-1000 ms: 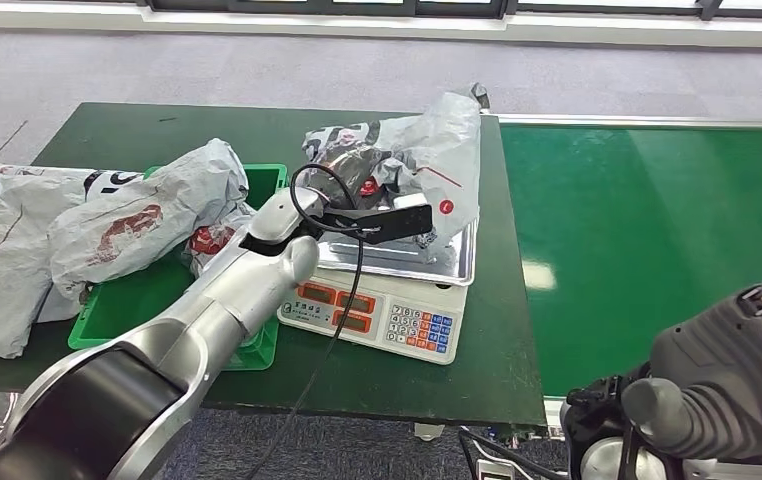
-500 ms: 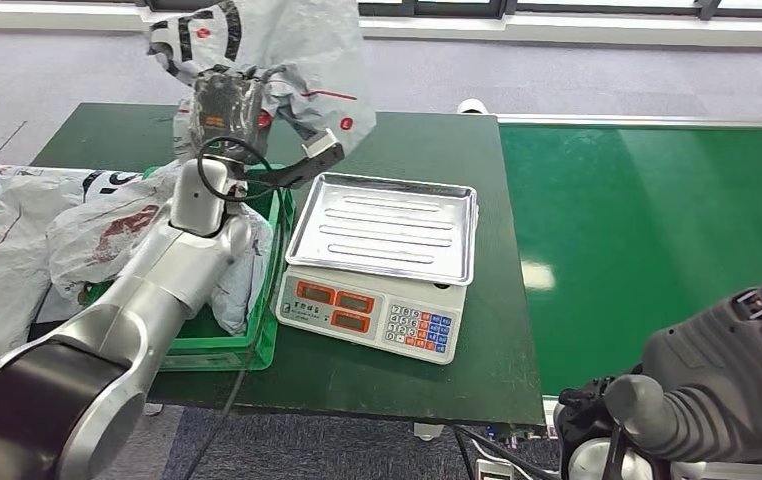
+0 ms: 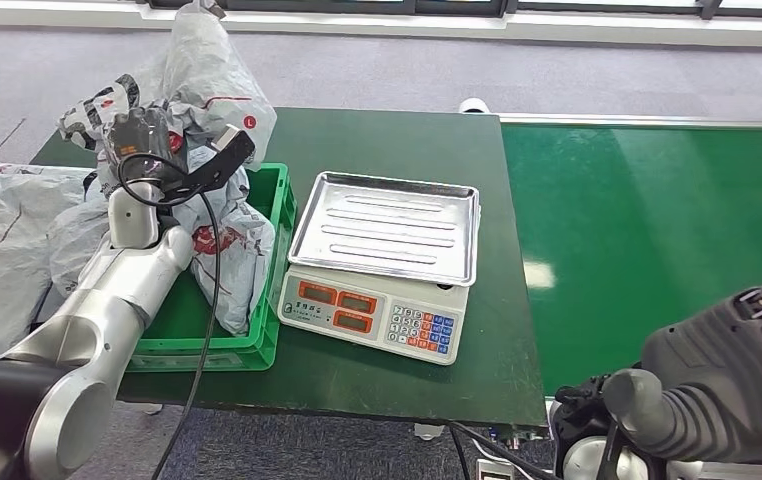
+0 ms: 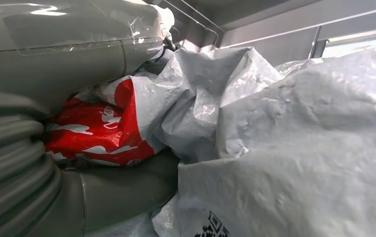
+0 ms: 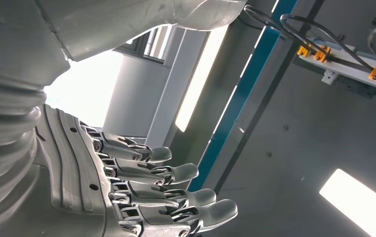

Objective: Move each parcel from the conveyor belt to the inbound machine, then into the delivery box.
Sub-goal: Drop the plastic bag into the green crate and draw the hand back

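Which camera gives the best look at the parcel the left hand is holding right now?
The head view: it shows most of the grey parcel held up by the left hand above the green delivery box. The left wrist view is too close, showing crumpled grey plastic with a red print against the hand. The right wrist view looks elsewhere.

Occlusions, current frames
We see the left robot hand [image 3: 142,135] mostly buried in the held parcel [image 3: 207,75]; parcel top and right robot hand [image 3: 747,370] cropped at edges.

Grey red-printed parcel [image 3: 212,85], green crate [image 3: 267,260]
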Controlling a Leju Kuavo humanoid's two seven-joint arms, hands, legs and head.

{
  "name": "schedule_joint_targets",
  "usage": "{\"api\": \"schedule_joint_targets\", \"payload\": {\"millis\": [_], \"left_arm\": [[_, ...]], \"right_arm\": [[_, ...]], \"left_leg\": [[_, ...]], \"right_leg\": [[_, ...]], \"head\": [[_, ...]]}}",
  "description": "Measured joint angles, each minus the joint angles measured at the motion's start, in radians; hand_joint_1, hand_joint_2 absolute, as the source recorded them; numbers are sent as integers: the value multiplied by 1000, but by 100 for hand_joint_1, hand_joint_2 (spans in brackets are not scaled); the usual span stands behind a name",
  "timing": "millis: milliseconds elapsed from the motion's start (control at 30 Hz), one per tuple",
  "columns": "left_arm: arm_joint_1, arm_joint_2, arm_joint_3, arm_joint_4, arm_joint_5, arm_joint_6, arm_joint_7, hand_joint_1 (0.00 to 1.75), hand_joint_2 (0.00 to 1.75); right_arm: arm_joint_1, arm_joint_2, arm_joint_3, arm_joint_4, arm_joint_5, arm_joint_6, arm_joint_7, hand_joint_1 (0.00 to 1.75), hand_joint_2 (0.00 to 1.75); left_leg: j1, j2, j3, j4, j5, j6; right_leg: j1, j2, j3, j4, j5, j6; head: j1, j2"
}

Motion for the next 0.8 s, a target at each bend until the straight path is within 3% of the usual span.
{"api": "schedule_joint_targets", "payload": {"millis": [333,367,400,500,533,800], "left_arm": [[17,12,55,29,47,-1,3,175,175],[26,15,69,33,59,-4,-2,169,175],[36,17,84,36,71,-6,-8,126,175],[62,23,132,45,113,-20,-46,0,44],[69,23,146,47,128,-25,-65,0,0],[121,-19,299,21,389,-16,-395,0,0]], "right_arm": [[-7,6,0,3,4,0,0,0,175],[-11,6,0,6,4,0,0,0,175],[-15,6,-1,9,3,0,0,0,175],[-24,6,-3,18,-2,0,0,0,175],[-26,6,-4,20,-2,0,1,0,175],[-33,12,-12,44,28,0,1,0,175]], "left_leg": [[0,0,0,0,-1,0],[0,1,0,0,-1,-1],[0,1,0,0,-1,-1],[1,2,0,0,-1,-1],[1,2,0,0,-1,-1],[1,1,0,0,-1,-1]], "right_leg": [[0,0,-1,0,0,-1],[0,1,-1,0,0,-1],[0,1,-1,0,0,-1],[0,2,-1,0,0,-1],[0,2,-1,0,0,-1],[1,1,-1,0,-1,-1]], "head": [[0,0],[0,0],[0,0],[0,0],[0,0],[0,0]]}}
